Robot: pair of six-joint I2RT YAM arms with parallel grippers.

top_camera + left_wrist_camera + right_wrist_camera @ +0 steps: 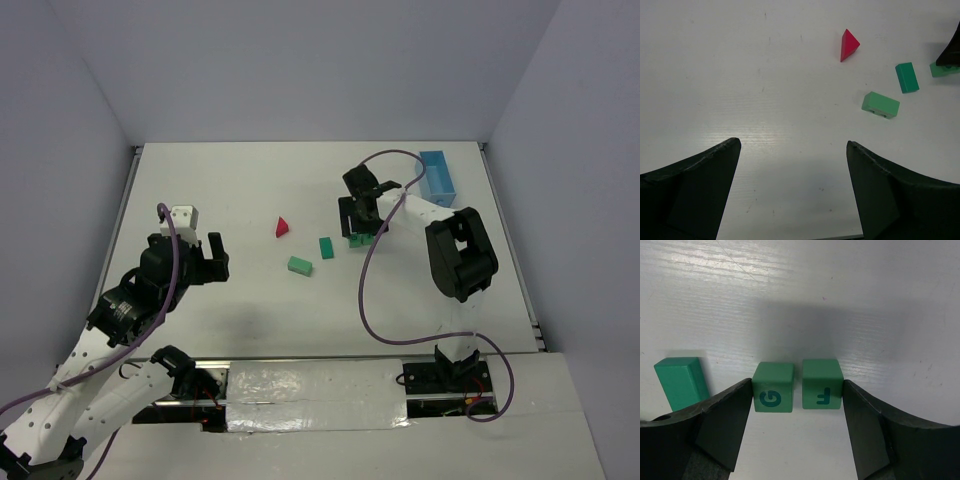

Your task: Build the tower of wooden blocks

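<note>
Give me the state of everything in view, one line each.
left gripper, open, empty.
right gripper, jaws open astride both cubes.
G cube, flat on table, unstacked.
F cube, beside it, small gap.
red triangular block, loose on table.
light green block, lying flat.
dark green block, lying flat.
blue tray, upright, nothing seen inside.
</note>
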